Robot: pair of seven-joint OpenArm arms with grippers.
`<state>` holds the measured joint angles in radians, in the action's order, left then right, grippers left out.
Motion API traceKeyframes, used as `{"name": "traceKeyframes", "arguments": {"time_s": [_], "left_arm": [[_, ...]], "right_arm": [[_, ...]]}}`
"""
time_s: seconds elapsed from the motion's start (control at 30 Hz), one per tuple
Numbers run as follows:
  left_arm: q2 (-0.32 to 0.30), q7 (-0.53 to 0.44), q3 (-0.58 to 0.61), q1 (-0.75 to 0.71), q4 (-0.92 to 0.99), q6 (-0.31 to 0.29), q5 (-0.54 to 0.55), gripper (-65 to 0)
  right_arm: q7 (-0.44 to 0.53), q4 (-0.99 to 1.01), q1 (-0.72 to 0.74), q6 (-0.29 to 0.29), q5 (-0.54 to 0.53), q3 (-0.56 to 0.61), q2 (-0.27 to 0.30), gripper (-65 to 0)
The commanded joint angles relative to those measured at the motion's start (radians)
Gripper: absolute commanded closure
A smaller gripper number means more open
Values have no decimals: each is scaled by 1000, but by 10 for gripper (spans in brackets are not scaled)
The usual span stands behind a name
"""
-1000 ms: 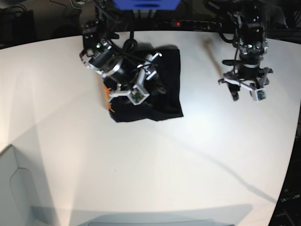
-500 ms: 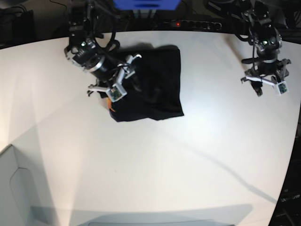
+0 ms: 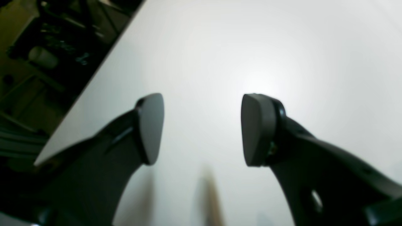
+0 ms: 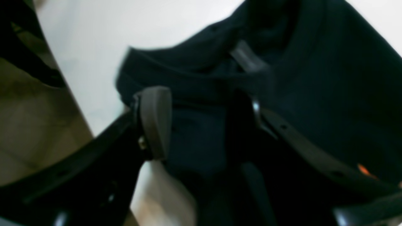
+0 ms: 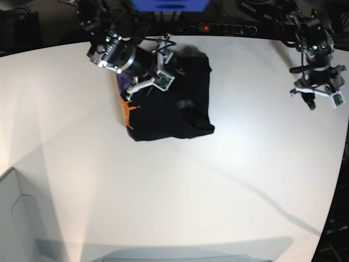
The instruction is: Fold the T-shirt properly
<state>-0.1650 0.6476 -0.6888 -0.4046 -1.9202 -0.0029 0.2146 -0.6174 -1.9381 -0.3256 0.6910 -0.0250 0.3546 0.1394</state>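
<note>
A broad white bench [image 5: 180, 185] with a curved far edge fills the base view, dark equipment and a power strip [image 5: 226, 27] with a red light crowding the space behind it. The T-shirt [image 5: 174, 106], black and gathered into a rough, rumpled rectangle, lies on the bench near the far edge, toward the far-left corner as the base camera sees it; a strip of orange print [image 5: 126, 109] shows along its left side, with a trace of purple beside the arm. The right gripper [image 5: 163, 68] sits over the far part of the shirt, its wrist camera looking down on bunched black folds. In the right wrist view its jaws stand apart, one grey pad [image 4: 155, 121] clearly visible, the other finger dark and blurred against the cloth; dark fabric fills the gap between them, but whether the pads press on it cannot be told from the pictures. A small fleck of orange shows at the lower right of that view. The left gripper [image 5: 319, 95] hangs near the far-right corner of the bench, well apart from the shirt. Its own camera shows two grey pads [image 3: 150, 127] spread wide with only bare white bench top between them, the bench edge running diagonally at the left with dim clutter beyond.
</note>
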Motion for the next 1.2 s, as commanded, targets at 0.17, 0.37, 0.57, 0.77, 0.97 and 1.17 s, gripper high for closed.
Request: {"name": "traceKeyframes", "arguments": {"time_s": [0.17, 0.37, 0.57, 0.77, 0.97, 1.17], "left_arm": [[-5, -27, -72, -1, -25, 4, -1, -375], [-1, -27, -67, -27, -23, 4, 1, -375], [0, -27, -72, -41, -23, 4, 1, -375], [0, -27, -72, -44, -23, 4, 1, -375], [17, -27, -65, -53, -25, 4, 3, -375], [64, -25, -47, -58, -57, 4, 187, -377]], "right_arm": [[23, -86, 12, 7, -19, -67, -17, -318], [23, -28, 50, 7, -11, -157, -146, -317], [37, 156, 62, 7, -13, -78, -189, -317], [190, 340, 81, 7, -11, 24, -202, -317], [227, 319, 82, 7, -11, 80, -195, -321], [219, 127, 81, 7, -17, 24, -180, -321]]}}
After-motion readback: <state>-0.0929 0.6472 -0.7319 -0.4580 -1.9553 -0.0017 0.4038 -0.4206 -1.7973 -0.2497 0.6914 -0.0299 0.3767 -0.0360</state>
